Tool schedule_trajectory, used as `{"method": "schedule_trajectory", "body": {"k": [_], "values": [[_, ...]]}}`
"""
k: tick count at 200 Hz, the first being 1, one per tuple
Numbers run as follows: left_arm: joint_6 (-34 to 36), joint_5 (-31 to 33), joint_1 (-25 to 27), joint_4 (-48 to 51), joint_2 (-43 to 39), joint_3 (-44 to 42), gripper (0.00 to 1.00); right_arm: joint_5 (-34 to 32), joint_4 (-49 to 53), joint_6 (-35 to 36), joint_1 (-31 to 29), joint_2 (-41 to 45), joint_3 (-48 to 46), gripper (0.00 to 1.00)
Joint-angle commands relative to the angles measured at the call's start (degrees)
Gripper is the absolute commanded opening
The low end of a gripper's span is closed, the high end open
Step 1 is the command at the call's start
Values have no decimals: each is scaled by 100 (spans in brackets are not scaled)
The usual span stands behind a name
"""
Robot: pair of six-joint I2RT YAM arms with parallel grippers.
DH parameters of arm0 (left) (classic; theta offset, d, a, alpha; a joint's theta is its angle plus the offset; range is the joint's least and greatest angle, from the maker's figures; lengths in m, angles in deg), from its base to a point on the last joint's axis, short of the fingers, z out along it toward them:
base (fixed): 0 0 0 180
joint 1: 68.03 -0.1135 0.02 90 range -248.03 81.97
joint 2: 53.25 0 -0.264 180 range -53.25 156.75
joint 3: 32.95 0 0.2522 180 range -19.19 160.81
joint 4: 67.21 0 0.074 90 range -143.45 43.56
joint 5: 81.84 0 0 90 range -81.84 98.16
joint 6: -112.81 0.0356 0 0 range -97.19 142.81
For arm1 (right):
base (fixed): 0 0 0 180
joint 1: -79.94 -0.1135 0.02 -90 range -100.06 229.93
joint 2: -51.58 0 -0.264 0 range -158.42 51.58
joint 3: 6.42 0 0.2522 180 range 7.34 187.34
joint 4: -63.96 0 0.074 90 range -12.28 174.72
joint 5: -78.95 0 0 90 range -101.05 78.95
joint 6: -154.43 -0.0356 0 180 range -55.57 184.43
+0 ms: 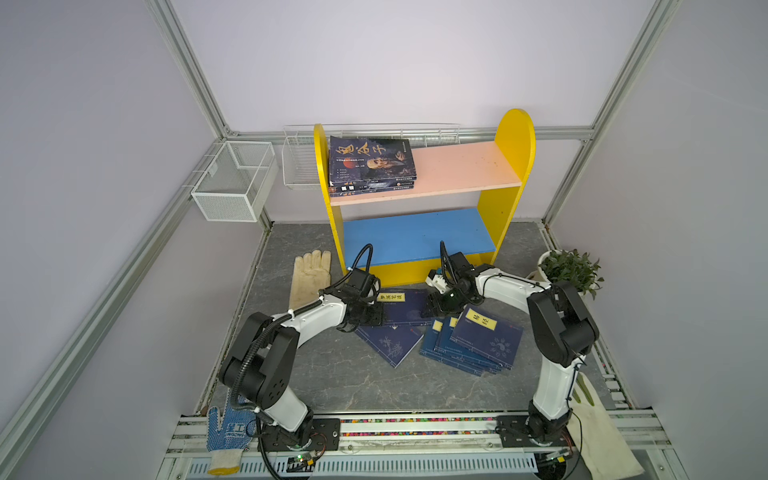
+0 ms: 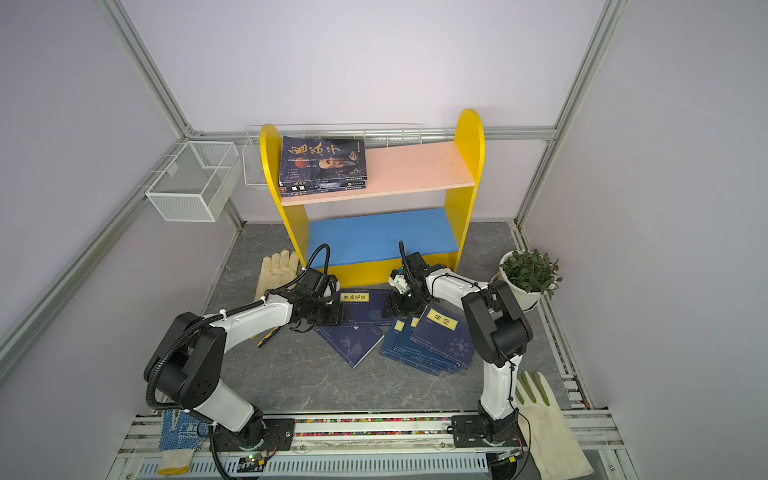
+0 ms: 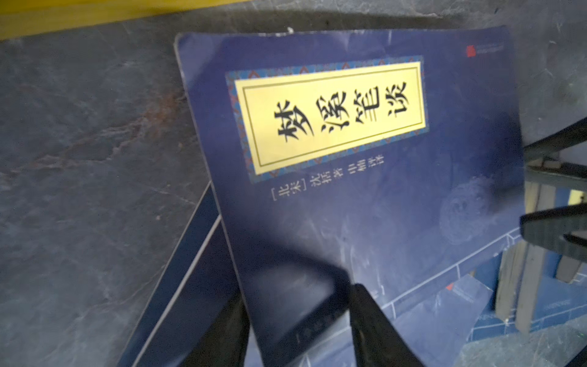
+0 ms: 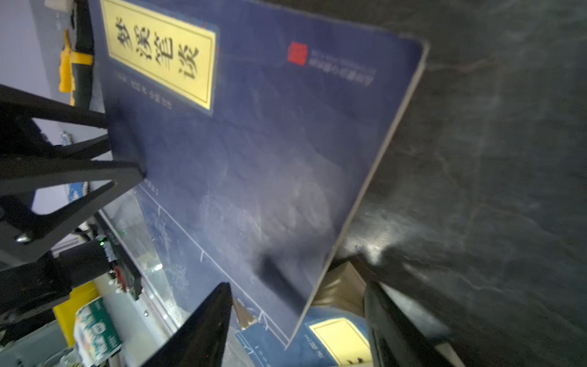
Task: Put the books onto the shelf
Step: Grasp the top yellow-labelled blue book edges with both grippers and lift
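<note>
Grey tabletop (image 1: 340,386) with shelf (image 1: 505,199), navy books (image 1: 486,340), cream glove (image 1: 309,276), potted plant (image 1: 569,270)

The navy book (image 3: 349,222) has a thin paper cover, matt and scuffed, with a smooth yellow label (image 3: 330,117). The paperbacks (image 1: 370,160) look glossy. The shelf (image 1: 465,166) is painted board, smooth and matt. The table top (image 1: 332,374) looks like grey veined stone with a faint sheen. The baskets (image 1: 232,187) are white metal mesh. The pale glove (image 1: 309,274) is soft cloth or leather.
</note>
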Motion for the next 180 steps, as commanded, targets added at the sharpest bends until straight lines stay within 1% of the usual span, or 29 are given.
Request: {"method": "schedule_trajectory", "body": {"k": [1, 18, 41, 63, 80, 100, 118, 125, 146, 180], "values": [[62, 42, 97, 306, 252, -62, 44, 826, -121, -30, 65, -315, -14, 64], [59, 93, 105, 321, 261, -66, 42, 1124, -261, -74, 103, -316, -26, 60], [15, 113, 105, 288, 275, -85, 39, 1562, -865, -420, 133, -82, -178, 51], [-14, 115, 105, 305, 284, -83, 35, 1664, -1221, -665, 146, 282, -225, 41], [-18, 115, 105, 299, 260, -103, 34, 1730, -1378, -780, 154, 558, -236, 37], [-24, 112, 105, 284, 261, -90, 34, 1707, -1473, -905, 143, 773, -250, 33], [-20, 105, 105, 264, 261, -60, 34, 1643, -1660, -1083, 130, 927, -312, 31], [-28, 104, 105, 255, 251, -51, 34, 1599, -1687, -1089, 109, 977, -322, 29], [-16, 77, 105, 226, 235, -26, 34, 1505, -1775, -1080, 80, 1109, -360, 28], [10, -35, 105, 139, 169, -35, 33, 1355, -1722, -1062, 30, 1035, -313, 25]]}}
